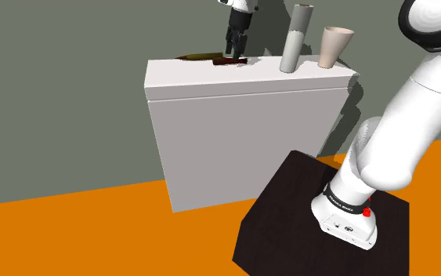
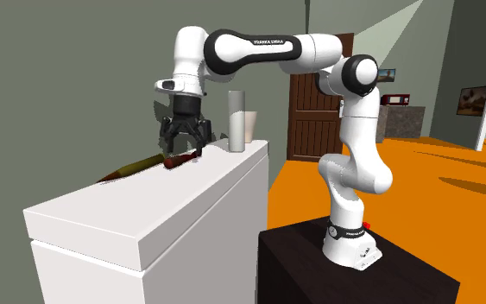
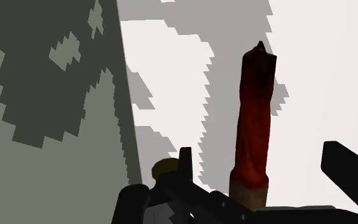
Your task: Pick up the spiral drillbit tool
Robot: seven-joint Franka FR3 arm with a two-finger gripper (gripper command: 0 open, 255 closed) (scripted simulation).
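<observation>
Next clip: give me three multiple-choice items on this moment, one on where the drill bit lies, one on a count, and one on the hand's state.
1. Where does the drill bit lie?
A) on the orange floor
B) on top of the white counter
C) on the dark stand

2. How many upright vessels stand on the counter?
A) none
B) two
C) five

3. How is the hand?
A) open, low over the bit
B) shut on the bit, lifted high
C) shut on the cup

Answers:
1. B, the bit lies flat on the countertop.
2. B, a tall grey tube and a beige cup stand there.
3. A, the wrist view shows the fingers apart, with the red bit between them and a gap on each side.
</observation>
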